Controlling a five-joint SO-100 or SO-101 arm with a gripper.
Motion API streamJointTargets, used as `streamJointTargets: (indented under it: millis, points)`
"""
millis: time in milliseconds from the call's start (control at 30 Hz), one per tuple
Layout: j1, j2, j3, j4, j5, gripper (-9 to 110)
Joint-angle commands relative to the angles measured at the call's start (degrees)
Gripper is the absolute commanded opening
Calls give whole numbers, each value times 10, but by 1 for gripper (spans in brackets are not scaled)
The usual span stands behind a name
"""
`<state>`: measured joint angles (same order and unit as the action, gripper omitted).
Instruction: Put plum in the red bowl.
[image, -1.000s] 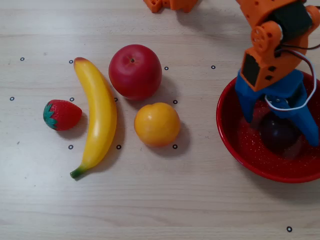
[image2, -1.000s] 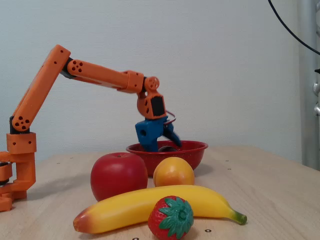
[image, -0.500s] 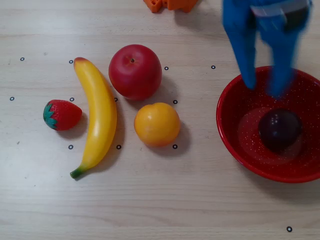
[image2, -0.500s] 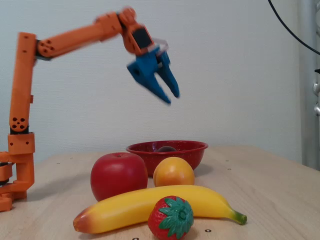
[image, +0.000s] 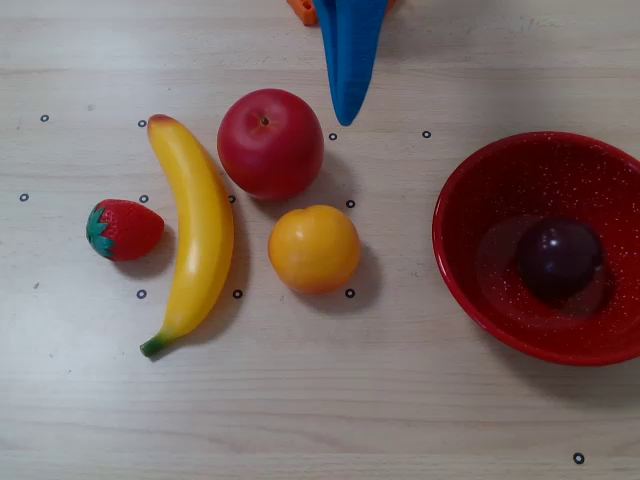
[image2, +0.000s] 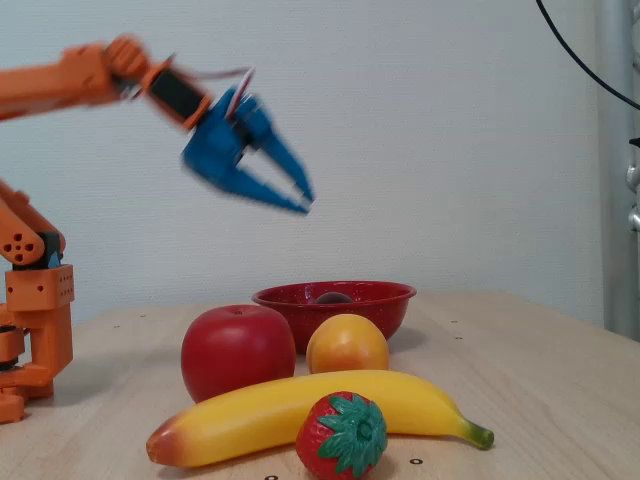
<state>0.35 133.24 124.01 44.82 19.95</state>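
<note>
The plum (image: 558, 258) lies at the bottom of the red bowl (image: 470, 180), at the right of the overhead view; in the fixed view only its top shows above the bowl rim (image2: 333, 297). By this evidence the placement appears complete, and the step in hand is judged to be the retreat of the arm.

The end effector (image2: 300, 197) is high above the worktop (image: 400, 400) in the upper left of the fixed view. It holds nothing. Its fingers are nearly closed, though motion blur softens the outline. In the overhead view only one blue finger (image: 349, 60) enters from the top edge, above the apple (image: 270, 143).

Recommended procedure for the retreat:
- Maintain the present height over the apple, the orange (image: 314, 248) and the banana (image: 195, 230). These lie near one another at frame centre-left and would probably roll if struck.
- Keep the travel path clear of the bowl, so that the rim is not clipped.
- Do not descend until the end effector is clear of all fruit, including the strawberry (image: 124, 229).
</note>
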Motion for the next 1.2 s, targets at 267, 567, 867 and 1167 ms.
streamJointTargets:
  millis: [267, 567, 867, 1167]
  points:
    - [-41, 329, 396, -176, -29, 0]
    - [-45, 470, 547, -169, -109, 0]
    - [-37, 519, 547, -33, -210, 0]
    - [-21, 519, 548, 59, -301, 0]
